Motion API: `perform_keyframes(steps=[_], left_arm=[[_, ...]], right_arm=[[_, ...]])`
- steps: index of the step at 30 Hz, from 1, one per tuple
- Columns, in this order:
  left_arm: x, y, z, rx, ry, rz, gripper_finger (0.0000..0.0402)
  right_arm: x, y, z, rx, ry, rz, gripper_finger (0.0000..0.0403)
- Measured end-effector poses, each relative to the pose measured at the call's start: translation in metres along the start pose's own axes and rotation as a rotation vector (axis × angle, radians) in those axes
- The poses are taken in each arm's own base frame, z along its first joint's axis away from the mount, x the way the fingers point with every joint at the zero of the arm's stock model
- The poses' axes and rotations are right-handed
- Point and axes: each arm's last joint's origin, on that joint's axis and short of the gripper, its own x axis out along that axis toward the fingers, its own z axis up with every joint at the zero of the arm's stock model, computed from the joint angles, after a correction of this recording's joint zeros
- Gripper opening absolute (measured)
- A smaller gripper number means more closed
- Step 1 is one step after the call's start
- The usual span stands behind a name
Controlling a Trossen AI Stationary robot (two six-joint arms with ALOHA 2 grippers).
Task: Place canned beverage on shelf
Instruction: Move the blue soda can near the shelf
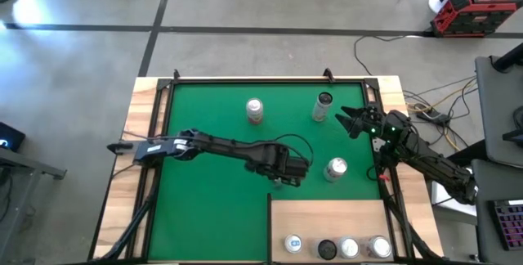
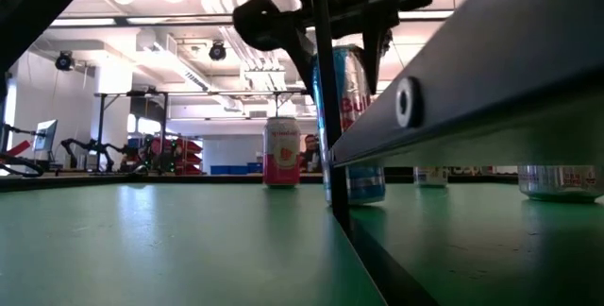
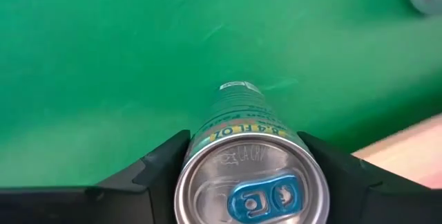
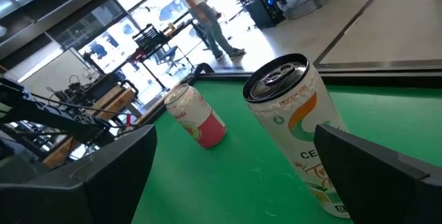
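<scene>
Cans stood scattered over the green mat (image 1: 212, 208) in the high view: a pink-and-white can (image 1: 255, 110) and a dark-topped can (image 1: 323, 106) toward the far side, a silver-topped can (image 1: 335, 168) nearer the right. The left gripper (image 1: 288, 173) reached out over the mat just beyond the far edge of the shelf (image 1: 327, 216), on whose near edge a row of four cans (image 1: 337, 247) stood. The right gripper (image 1: 351, 120) hung near the dark-topped can with its fingers spread wide and empty.

At table height, the low view showed the left gripper (image 2: 335, 46) coming down over the top of a blue-and-silver can (image 2: 351, 122), which stood upright on the mat. The pink-and-white can (image 2: 281, 152) stood farther back.

From the left wrist, the blue-and-silver can (image 3: 247, 175) sat between the two dark fingers (image 3: 155, 175), which flanked its rim on both sides; whether they pressed on it could not be told. A corner of the pale shelf (image 3: 407, 148) showed beside it.

From the right wrist, the parted fingers (image 4: 103, 175) framed the dark-topped can (image 4: 297, 124) without touching it, the pink-and-white can (image 4: 197, 117) standing beyond, and a person (image 4: 200, 13) walked in the room behind.
</scene>
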Motion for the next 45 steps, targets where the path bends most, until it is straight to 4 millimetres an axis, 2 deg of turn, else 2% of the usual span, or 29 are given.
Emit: perform_keyframes(steps=[5,12,16,23,33,45], left_arm=[[0.001,-0.007,-0.004,0.186,-0.104,-0.033,0.0256],[0.000,-0.018,-0.017,0.429,-0.223,-0.070,0.0236],[-0.001,-0.020,-0.021,0.441,-0.242,-0.076,0.0228],[-0.003,-0.029,-0.021,0.490,-0.331,-0.134,0.0236],[-0.001,-0.037,-0.021,0.553,-0.370,-0.194,0.0237],[0.024,-0.045,-0.022,0.585,-0.381,-0.188,0.0237]], right_arm=[[0.000,0.000,0.000,0.000,0.000,0.000,0.0384],[0.000,0.000,0.000,0.000,0.000,0.000,0.0384],[0.000,0.000,0.000,0.000,0.000,0.000,0.0384],[0.000,0.000,0.000,0.000,0.000,0.000,0.0384],[0.000,0.000,0.000,0.000,0.000,0.000,0.0384],[0.000,0.000,0.000,0.000,0.000,0.000,0.0384]])
